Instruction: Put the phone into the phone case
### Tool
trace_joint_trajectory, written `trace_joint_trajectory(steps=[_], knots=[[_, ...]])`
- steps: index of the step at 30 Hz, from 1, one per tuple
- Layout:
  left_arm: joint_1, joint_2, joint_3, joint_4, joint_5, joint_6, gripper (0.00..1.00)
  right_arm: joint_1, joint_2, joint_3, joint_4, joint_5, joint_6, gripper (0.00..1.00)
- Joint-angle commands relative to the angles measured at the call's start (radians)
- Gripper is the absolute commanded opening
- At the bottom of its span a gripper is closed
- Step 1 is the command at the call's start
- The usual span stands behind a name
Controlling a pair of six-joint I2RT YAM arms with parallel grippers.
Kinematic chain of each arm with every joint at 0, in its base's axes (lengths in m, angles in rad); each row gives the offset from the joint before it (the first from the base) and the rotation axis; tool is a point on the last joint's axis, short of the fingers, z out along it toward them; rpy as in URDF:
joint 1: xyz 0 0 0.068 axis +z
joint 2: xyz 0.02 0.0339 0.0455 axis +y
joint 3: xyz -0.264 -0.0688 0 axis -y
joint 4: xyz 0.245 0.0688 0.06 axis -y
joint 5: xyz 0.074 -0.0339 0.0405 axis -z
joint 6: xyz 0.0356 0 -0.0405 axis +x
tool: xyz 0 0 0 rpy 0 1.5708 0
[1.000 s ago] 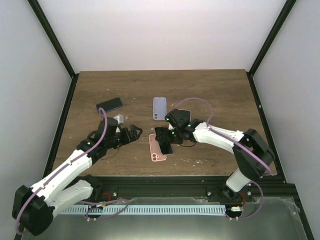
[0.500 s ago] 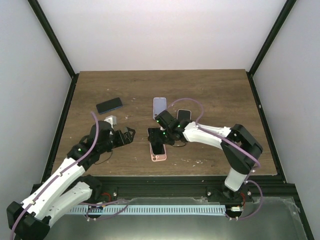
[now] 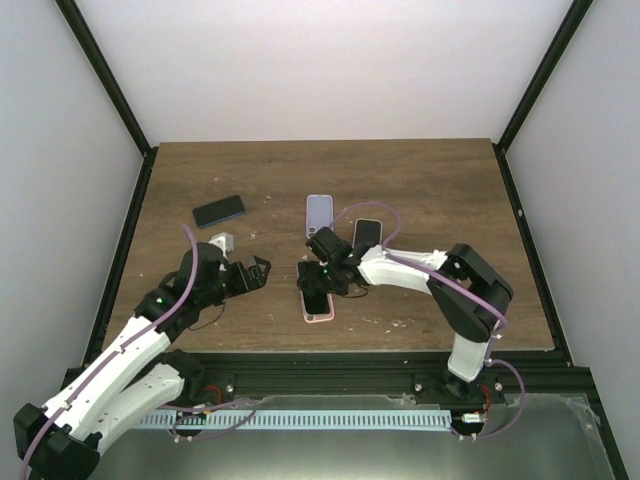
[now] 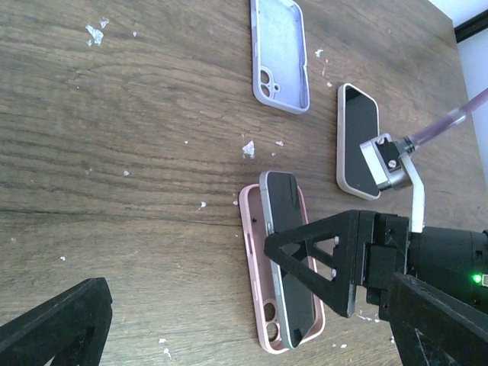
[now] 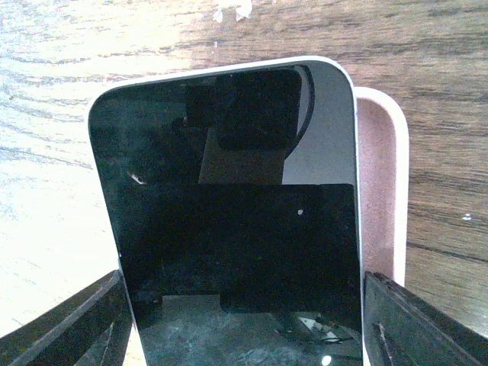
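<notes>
The phone (image 4: pixel 284 204) was found clamped by its long edges in the right gripper (image 3: pixel 320 282), tilted over the pink case (image 4: pixel 255 252) near the middle of the near edge and judged not fully seated. The left gripper (image 3: pixel 258 269) was noted spread wide, holding nothing. Were it pressed or released while skewed, the phone could be left riding the rim, or the unrestrained case pushed across the table (image 3: pixel 440 190).

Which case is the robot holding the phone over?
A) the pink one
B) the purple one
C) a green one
A: the black-screened phone is right over the pink plastic phone case, while the lilac case lies apart with nothing in it.
</notes>
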Motion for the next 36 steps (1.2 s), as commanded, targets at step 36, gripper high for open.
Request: trace_joint_trajectory(steps=[36], knots=[[0.005, 0.04, -0.095, 0.103, 0.109, -0.042, 0.89, 0.052, 0.019, 0.058, -0.088, 0.11, 0.047, 0.57]])
